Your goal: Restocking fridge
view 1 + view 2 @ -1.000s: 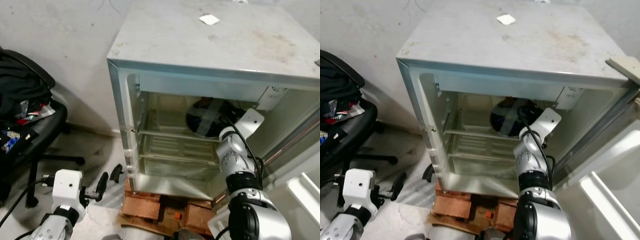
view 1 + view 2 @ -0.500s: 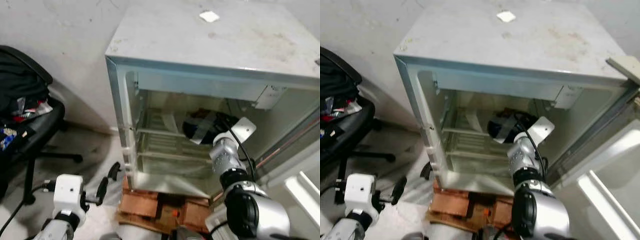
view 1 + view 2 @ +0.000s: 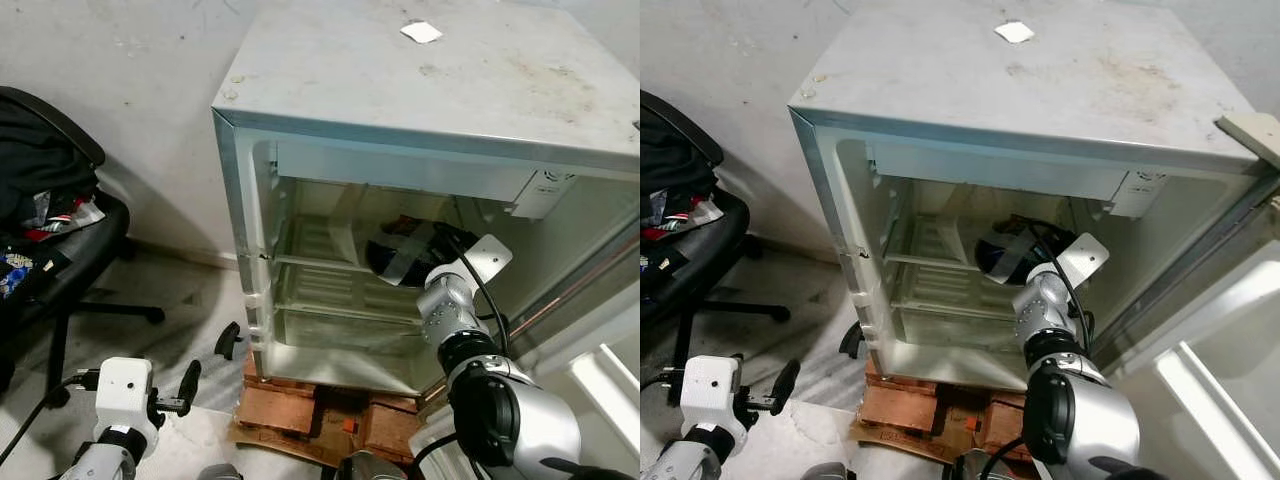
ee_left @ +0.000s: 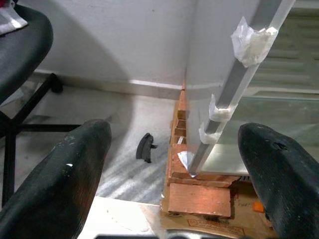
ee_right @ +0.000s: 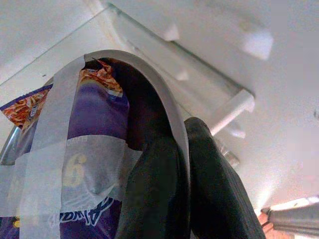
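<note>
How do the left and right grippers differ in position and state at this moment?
The left gripper hangs low outside the fridge, near the floor by the brick base, while the right gripper reaches inside the fridge cavity. The left gripper's jaws stand wide apart and hold nothing; the right gripper's jaws are closed on the rim of a taped bowl holding a purple packet. Both have black fingers on silver arms.

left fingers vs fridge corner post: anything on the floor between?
Left wrist view: a small black curved piece lies on the floor between the left gripper and the fridge corner post; the rest is bare floor.
</note>
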